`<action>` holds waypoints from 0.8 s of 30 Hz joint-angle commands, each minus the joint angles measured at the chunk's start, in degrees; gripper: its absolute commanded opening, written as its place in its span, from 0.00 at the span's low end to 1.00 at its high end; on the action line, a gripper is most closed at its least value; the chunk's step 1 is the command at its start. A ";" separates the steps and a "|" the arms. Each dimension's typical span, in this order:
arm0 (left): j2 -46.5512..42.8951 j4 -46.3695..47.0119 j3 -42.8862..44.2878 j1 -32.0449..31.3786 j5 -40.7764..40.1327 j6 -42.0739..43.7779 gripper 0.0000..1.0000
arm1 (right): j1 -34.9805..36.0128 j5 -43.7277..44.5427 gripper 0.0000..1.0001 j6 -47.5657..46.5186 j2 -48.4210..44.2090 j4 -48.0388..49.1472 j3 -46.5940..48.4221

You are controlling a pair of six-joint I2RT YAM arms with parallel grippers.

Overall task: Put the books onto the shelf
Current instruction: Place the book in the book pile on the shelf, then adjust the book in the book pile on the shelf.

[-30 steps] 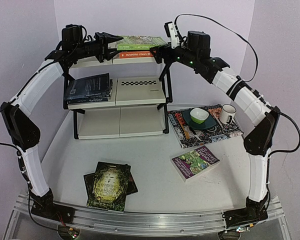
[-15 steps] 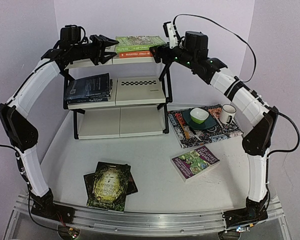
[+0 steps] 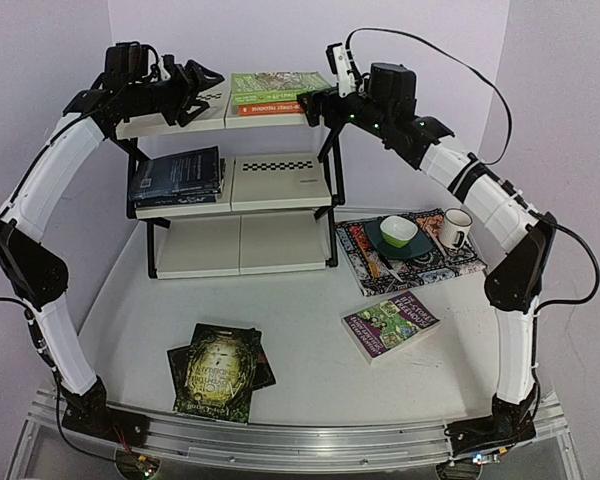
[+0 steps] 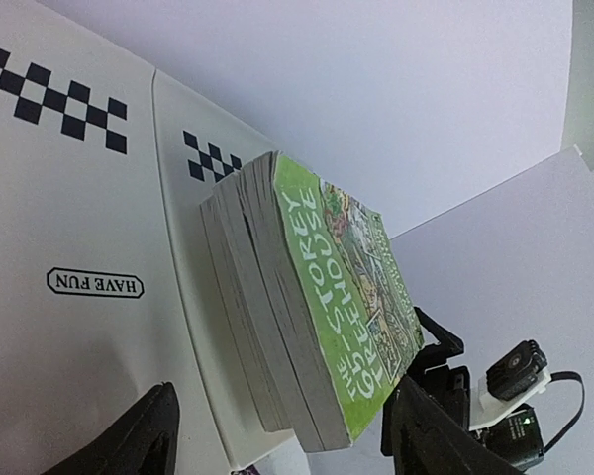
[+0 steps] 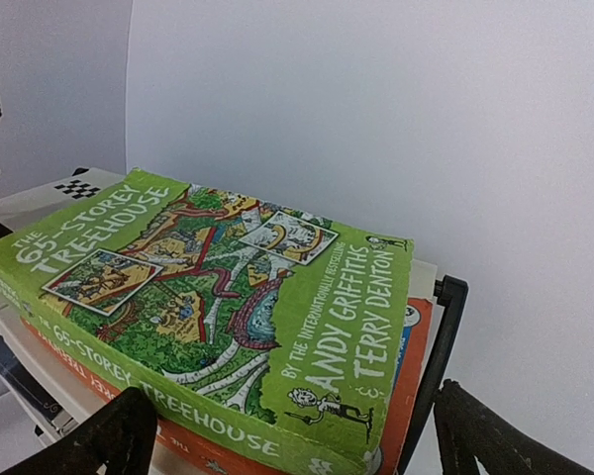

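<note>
While right pincer wide apart beside green book, left pincer less wide, farther back.

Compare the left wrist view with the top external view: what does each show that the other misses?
Left wrist only: the page edges of the top-tier stack and a HAVE FUN label on the shelf panel. Top external only: dark books on the middle tier, a dark green-gold book and a purple book on the table, and the patterned mat with bowl and mug. Both: the green book topping that stack on the shelf's top tier.
</note>
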 commanded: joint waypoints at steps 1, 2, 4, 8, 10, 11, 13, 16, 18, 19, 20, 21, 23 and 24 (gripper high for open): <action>-3.81 -0.33 1.81 0.08 -0.94 13.33 0.76 | 0.20 -0.10 0.98 -0.66 -3.23 5.79 -1.41; -4.10 -0.31 1.55 0.08 -1.28 16.25 0.77 | 0.20 -0.25 0.98 -0.77 -3.49 5.90 -1.78; -4.10 -0.03 1.74 0.03 -0.44 20.36 0.77 | 0.19 -0.37 0.98 -0.84 -3.87 5.97 -2.27; -3.07 0.57 3.45 -0.12 2.91 26.31 0.77 | 0.14 -0.45 0.98 -0.76 -4.51 6.18 -3.07; -2.86 1.09 3.56 -0.46 4.77 29.68 0.75 | 0.18 -0.54 0.98 -0.69 -4.73 6.19 -3.34; -2.92 1.40 3.36 -0.79 5.37 31.75 0.75 | 0.15 -0.56 0.98 -0.69 -4.86 6.19 -3.43; -3.16 2.06 2.48 -1.74 6.52 36.72 0.74 | 0.17 -0.55 0.98 -0.69 -5.10 6.27 -3.70; -3.84 2.90 0.63 -3.16 6.60 43.48 0.74 | 0.19 -0.67 0.98 -0.77 -5.39 6.28 -3.98; -3.90 3.11 -0.02 -3.60 6.15 45.85 0.75 | 0.15 -0.63 0.98 -0.86 -5.58 6.36 -4.20; -3.80 3.10 -0.27 -3.61 5.69 46.39 0.75 | 0.21 -0.63 0.98 -0.86 -5.60 6.36 -4.18; -3.80 3.11 -0.50 -3.62 4.81 46.83 0.75 | 0.15 -0.63 0.98 -0.86 -5.60 6.43 -4.24; -3.74 3.06 -0.76 -3.62 4.07 47.09 0.75 | 0.18 -0.69 0.97 -0.86 -5.55 6.45 -4.25; -3.41 3.09 -0.99 -3.64 2.94 47.69 0.73 | 0.15 -0.78 0.97 -0.86 -5.68 6.53 -4.32; -3.24 3.19 -1.02 -3.63 2.53 47.93 0.71 | 0.15 -0.80 0.96 -0.86 -5.64 6.54 -4.34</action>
